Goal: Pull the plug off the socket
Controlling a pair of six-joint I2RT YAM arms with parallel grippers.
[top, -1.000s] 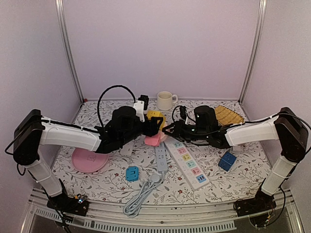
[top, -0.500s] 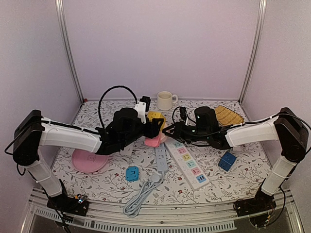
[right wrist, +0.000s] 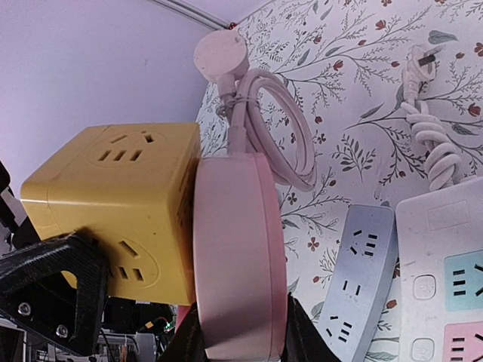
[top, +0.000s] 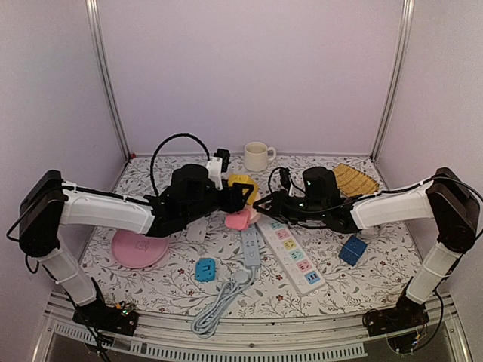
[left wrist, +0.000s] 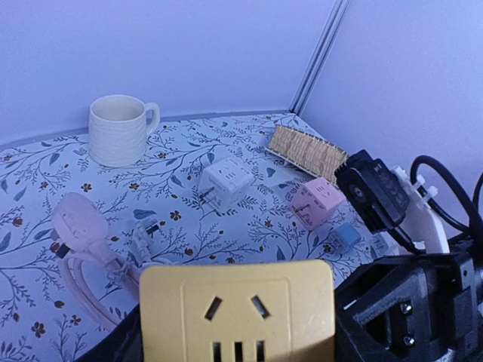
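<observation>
Floral tabletop (top: 173, 290) is cluttered, with power strips (top: 293, 256) right below the lift. Left gripper (top: 240, 192) clamps the yellow socket cube (left wrist: 236, 309). Right gripper (top: 260, 205) pinches the pink plug (right wrist: 240, 256), seated flush against the cube, both mid-air over centre. Risks I see: an off-axis pull jams the pins, or the cube slips. Mug (top: 256, 156) behind, plain walls (top: 249, 68) beyond.

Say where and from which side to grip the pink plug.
Grip the pink plug across its rounded rim, coming from the side away from the yellow cube socket. It sits flush against the cube, so only the rim is free; the right end effector pinches there.
</observation>
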